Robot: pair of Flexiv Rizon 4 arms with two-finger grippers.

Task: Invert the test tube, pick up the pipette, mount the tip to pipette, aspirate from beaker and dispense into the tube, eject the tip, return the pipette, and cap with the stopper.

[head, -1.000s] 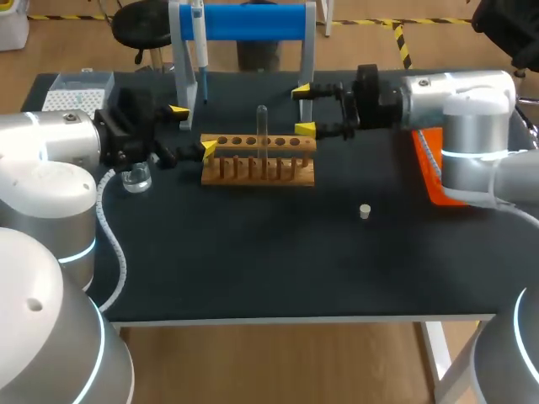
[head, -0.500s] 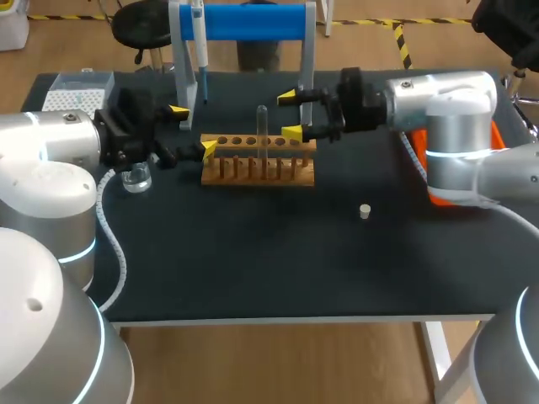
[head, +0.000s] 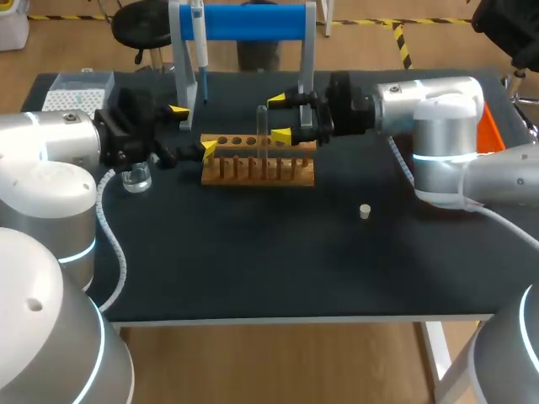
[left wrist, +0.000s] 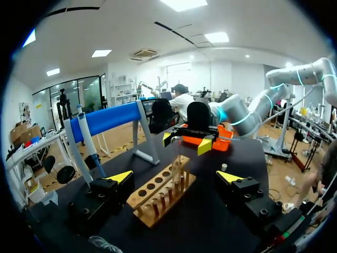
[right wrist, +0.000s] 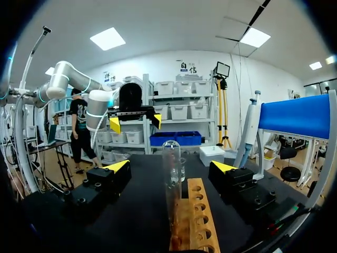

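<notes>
A clear test tube [head: 262, 124] stands upright in the wooden rack [head: 257, 162]; in the right wrist view the tube [right wrist: 171, 171] rises from the rack [right wrist: 193, 216] straight ahead, centred between the fingers. My right gripper [head: 279, 117] is open just right of the tube, not touching it. My left gripper [head: 193, 130] is open at the rack's left end, holding nothing. The pipette [head: 200, 50] hangs on the blue stand [head: 244, 21]. A glass beaker [head: 136, 177] sits under the left arm. The small stopper [head: 365, 211] lies on the mat.
A tip box [head: 76, 91] stands at the back left corner. An orange tray [head: 491, 135] shows behind the right arm. In the left wrist view the rack [left wrist: 160, 192] lies ahead of my left gripper [left wrist: 175, 176], facing the right gripper [left wrist: 189, 141].
The right arm has moved left along the rack, bringing its open gripper from the rack's right end up close to the test tube. The left arm has stayed still.
</notes>
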